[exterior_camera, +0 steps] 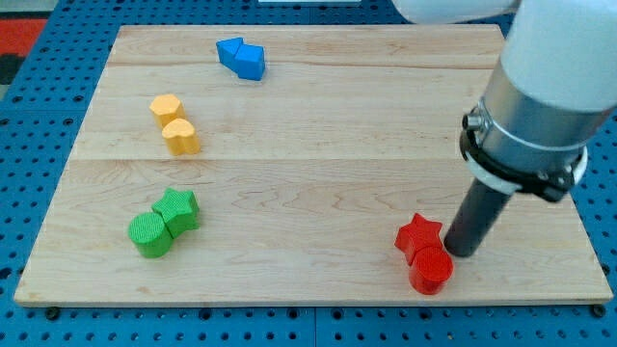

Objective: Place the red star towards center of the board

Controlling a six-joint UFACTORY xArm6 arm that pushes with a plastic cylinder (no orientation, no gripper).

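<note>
The red star (417,235) lies near the view's bottom right of the wooden board (318,183). A red cylinder (431,271) touches it just below and to the right. My tip (460,253) is on the board right beside both red blocks, at the star's right and the cylinder's upper right, touching or nearly touching them. The rod rises from there to the arm's white body at the view's top right.
A green star (178,209) and a green cylinder (149,234) sit together at the bottom left. Two yellow blocks (174,123) lie at the upper left. Two blue blocks (241,58) lie near the top edge.
</note>
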